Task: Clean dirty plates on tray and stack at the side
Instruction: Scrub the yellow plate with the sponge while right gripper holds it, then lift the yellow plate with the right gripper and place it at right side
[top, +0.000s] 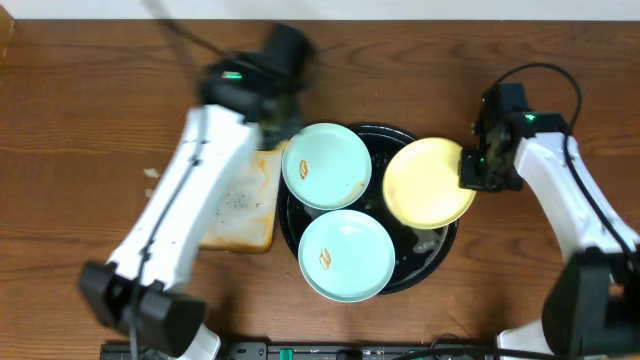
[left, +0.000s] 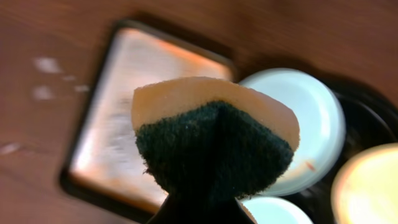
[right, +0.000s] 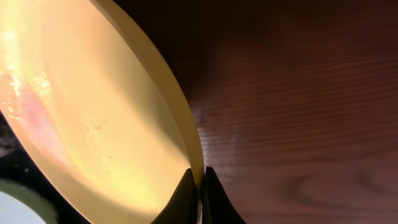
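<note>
The round black tray (top: 433, 257) holds two pale mint-blue plates, one at the upper left (top: 327, 165) and one at the front (top: 346, 255), each with a small orange smear. A pale yellow plate (top: 428, 182) lies over the tray's right side. My right gripper (top: 468, 170) is shut on its right rim; the wrist view shows the fingertips (right: 185, 190) pinching the yellow plate (right: 81, 118) at its edge. My left gripper (top: 275, 110) hovers behind the tray's left, shut on a sponge (left: 214, 134), yellow with a dark green scrub face.
A rectangular cream tray (top: 243, 205) stained orange lies on the wooden table left of the black tray, partly under my left arm. White specks (top: 152, 173) lie further left. The table's right side is bare wood (right: 298, 93).
</note>
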